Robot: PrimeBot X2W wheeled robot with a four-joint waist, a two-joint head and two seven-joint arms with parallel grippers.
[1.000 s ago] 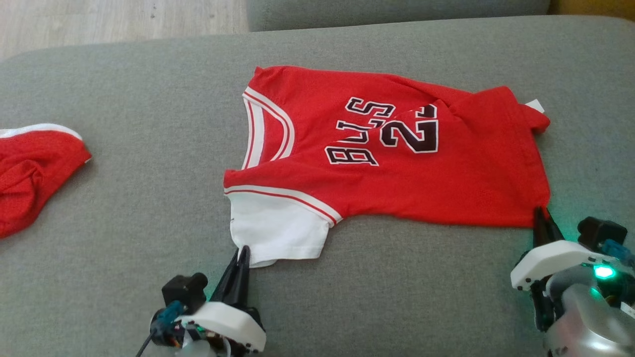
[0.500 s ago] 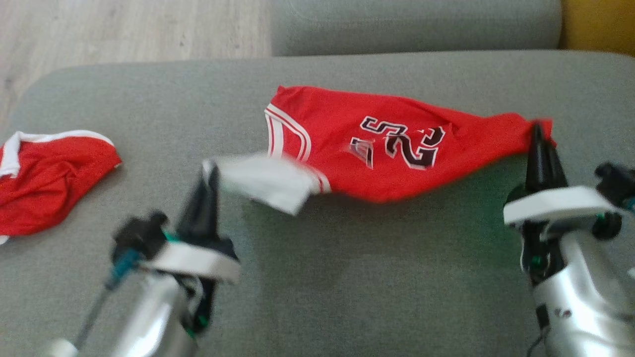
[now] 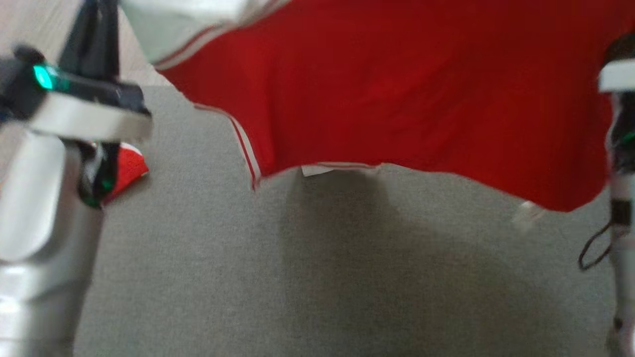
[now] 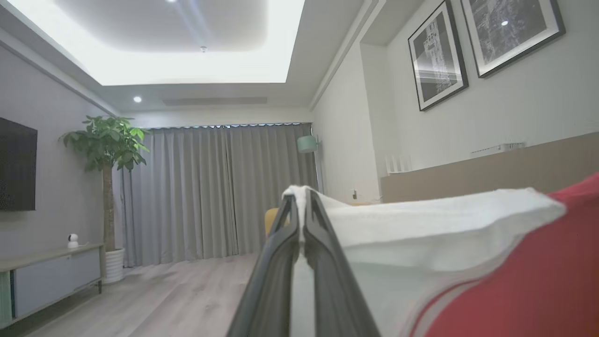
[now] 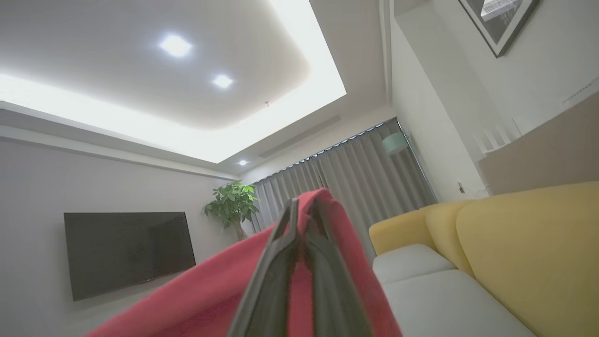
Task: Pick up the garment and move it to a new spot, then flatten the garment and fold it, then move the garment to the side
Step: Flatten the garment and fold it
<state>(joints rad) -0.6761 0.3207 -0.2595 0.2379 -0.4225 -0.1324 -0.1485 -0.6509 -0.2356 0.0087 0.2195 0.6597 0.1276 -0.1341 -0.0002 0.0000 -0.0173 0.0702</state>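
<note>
Above one cushion (image 3: 317,277), one red garment (image 3: 397,99) apparently aloft, left end effector (image 4: 299,199) clenched on it, right end effector (image 5: 304,206) likewise

Jersey (image 3: 397,89): red, white sleeve (image 3: 183,20), striped trim. Hung aloft, spread wide, clear of the grey cushion (image 3: 297,272) beneath. Left pincer (image 4: 302,201) clamped the sleeve edge; right pincer (image 5: 304,206) clamped a red corner. Lower edge hung uneven.
</note>
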